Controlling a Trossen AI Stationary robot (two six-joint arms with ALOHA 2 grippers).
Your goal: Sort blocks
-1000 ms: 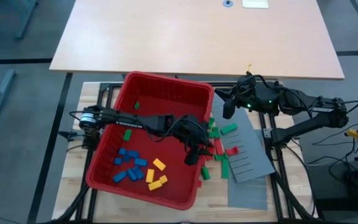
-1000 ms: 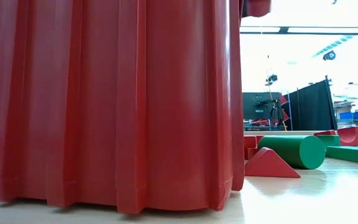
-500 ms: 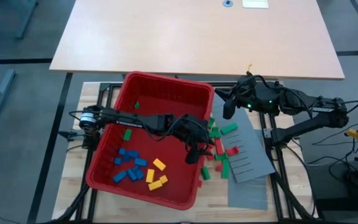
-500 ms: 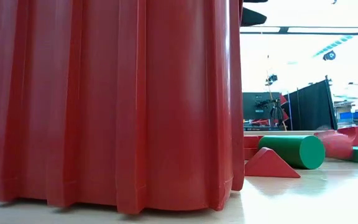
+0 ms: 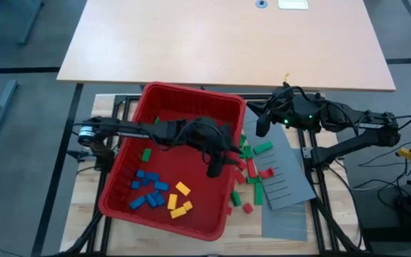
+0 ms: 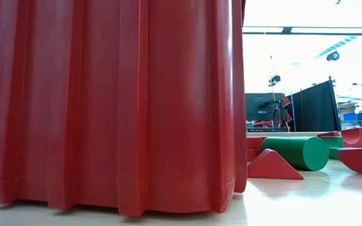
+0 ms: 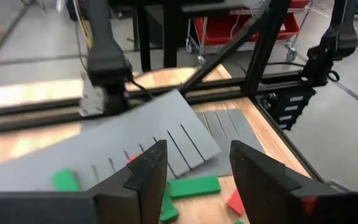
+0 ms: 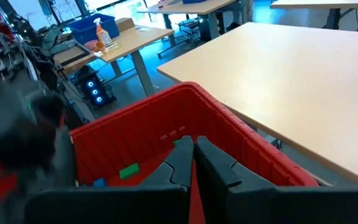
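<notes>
L gripper (image 5: 216,169), jaws apart and empty, has pulled back over the bin (image 5: 148,96) at frame centre; a red block (image 5: 247,208) now lies on the table, lower right. Likely dropped. R gripper (image 5: 260,125) clenched, idle, upper right. Blocks (image 5: 155,193) sit lower left in bin.

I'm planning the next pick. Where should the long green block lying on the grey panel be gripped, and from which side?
Grip the green block at its middle, across its narrow width, coming straight down from above. It lies flat on the grey panel, so its long sides are the parallel faces to close on, and both look free. Other blocks crowd its end nearer the bin.
</notes>
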